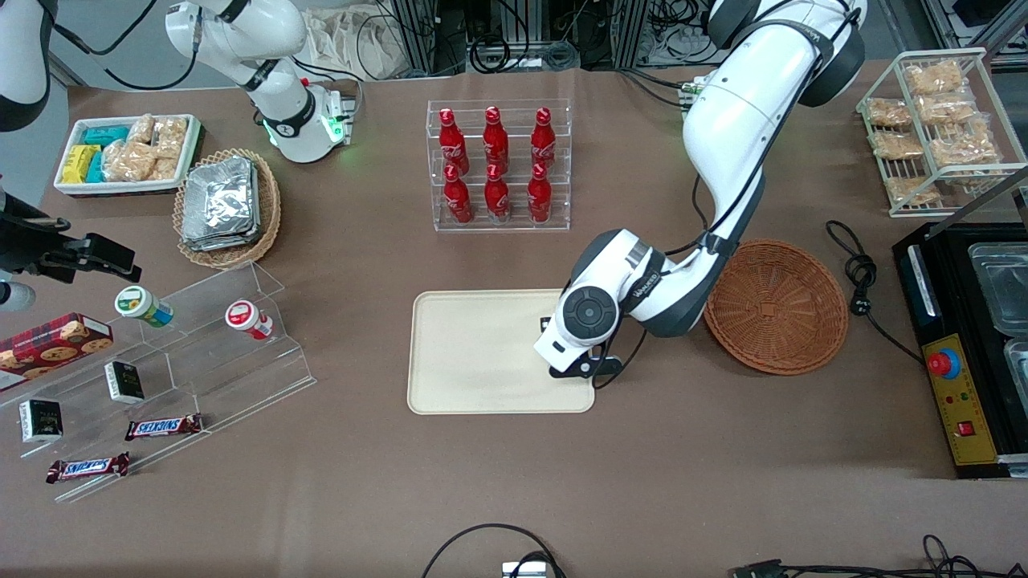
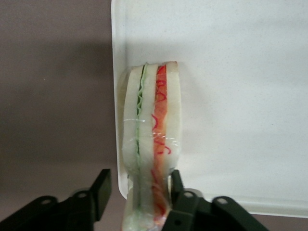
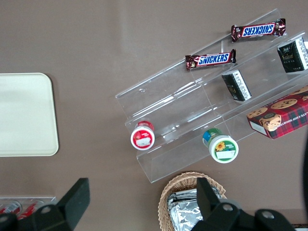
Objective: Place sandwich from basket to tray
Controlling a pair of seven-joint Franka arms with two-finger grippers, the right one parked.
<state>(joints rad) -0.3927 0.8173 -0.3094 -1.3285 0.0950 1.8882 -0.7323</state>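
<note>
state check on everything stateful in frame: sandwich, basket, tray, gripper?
sandwich: on its edge, filling side up, on the tray by its rim, between the gripper's fingers.
basket: upright, nothing in it.
tray: flat on the table, holds only the sandwich.
gripper: low over the tray's edge nearest the basket, open; one finger touches the sandwich, the other stands apart.

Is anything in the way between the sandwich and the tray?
Nothing visible. The sandwich already sits at the tray's edge nearest the basket. The gripper hangs over that edge, fingers apart, one touching the sandwich and one clear of it.
</note>
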